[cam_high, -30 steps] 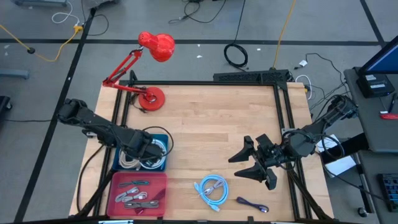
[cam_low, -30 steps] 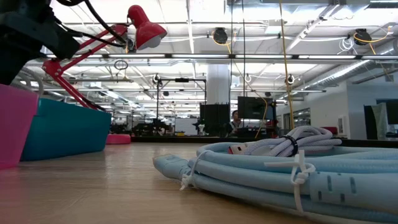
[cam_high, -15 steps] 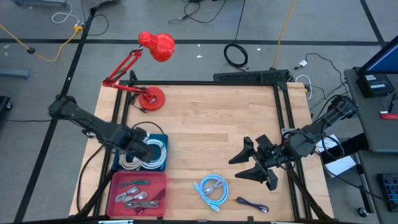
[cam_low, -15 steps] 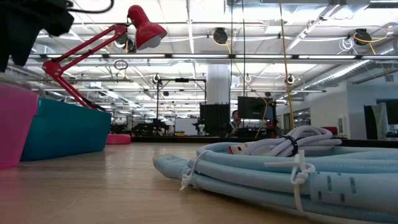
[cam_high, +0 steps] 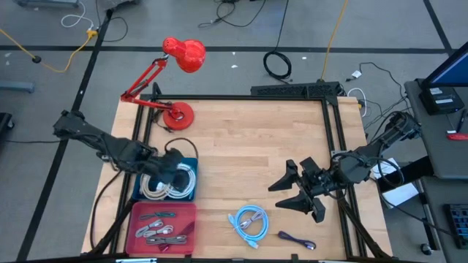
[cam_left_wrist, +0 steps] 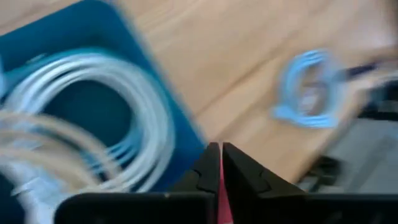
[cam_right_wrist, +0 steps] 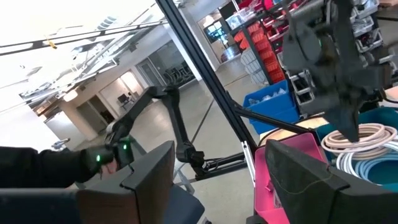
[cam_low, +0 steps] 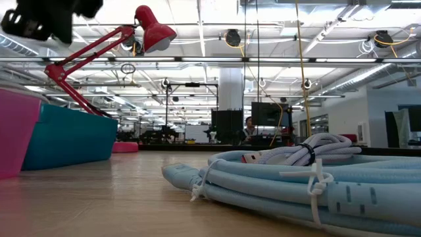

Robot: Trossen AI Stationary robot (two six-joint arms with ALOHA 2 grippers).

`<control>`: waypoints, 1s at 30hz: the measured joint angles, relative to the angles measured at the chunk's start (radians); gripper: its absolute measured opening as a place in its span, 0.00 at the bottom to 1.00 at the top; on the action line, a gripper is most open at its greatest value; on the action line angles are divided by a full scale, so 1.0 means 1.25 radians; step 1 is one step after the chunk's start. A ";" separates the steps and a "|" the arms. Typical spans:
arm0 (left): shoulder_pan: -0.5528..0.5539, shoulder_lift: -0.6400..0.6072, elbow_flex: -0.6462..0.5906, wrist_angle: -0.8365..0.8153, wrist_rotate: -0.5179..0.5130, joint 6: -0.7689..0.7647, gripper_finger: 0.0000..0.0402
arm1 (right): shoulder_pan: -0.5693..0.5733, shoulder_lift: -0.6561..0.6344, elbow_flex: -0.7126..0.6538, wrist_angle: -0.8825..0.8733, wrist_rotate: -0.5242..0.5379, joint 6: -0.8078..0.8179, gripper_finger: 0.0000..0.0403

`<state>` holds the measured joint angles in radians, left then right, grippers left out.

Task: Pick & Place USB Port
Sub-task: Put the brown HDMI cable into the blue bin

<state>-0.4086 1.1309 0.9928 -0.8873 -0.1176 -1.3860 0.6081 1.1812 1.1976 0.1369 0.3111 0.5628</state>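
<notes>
A light-blue coiled cable [cam_high: 248, 223] lies on the wooden table near the front edge; it fills the low view [cam_low: 296, 184] and shows in the left wrist view [cam_left_wrist: 308, 87]. A small dark purple USB piece [cam_high: 296, 239] lies to its right. My left gripper [cam_high: 175, 162] hangs shut and empty above the blue bin [cam_high: 194, 191], over the bin's middle. White and pale coiled cables [cam_high: 170, 181] lie in that bin. My right gripper [cam_high: 284, 193] is wide open and empty above the table's right part, its fingers far apart in its wrist view [cam_right_wrist: 217, 186].
A pink bin [cam_high: 136, 219] with several small cables stands in front of the blue bin at the table's front left. A red desk lamp [cam_high: 179, 80] stands at the far left, its head beyond the far edge. A black frame [cam_high: 241, 97] runs along the table's sides.
My left gripper has gone up out of the blue bin, staying over it. The coiled cables in the bin, partly covered by the gripper a second ago, still are.
</notes>
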 joint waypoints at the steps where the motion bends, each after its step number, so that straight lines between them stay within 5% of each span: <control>1: 0.009 0.020 0.000 -0.026 0.018 -0.001 0.03 | 0.000 0.000 0.000 0.000 0.000 0.000 0.60; 15: 0.034 0.153 -0.007 -0.107 0.090 0.071 0.00 | 0.004 0.000 0.000 -0.010 -0.001 0.029 0.60; 25: -0.035 0.029 -0.224 0.021 0.112 -0.117 0.00 | 0.020 0.000 0.000 -0.012 0.000 0.037 0.60; 30: -0.070 -0.024 -0.237 0.001 0.078 -0.178 0.00 | 0.023 0.000 0.000 -0.013 0.001 0.037 0.60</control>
<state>-0.4968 1.1012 0.6971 -0.8859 -0.0201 -1.6085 0.6369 1.1809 1.1980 0.1207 0.3119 0.6094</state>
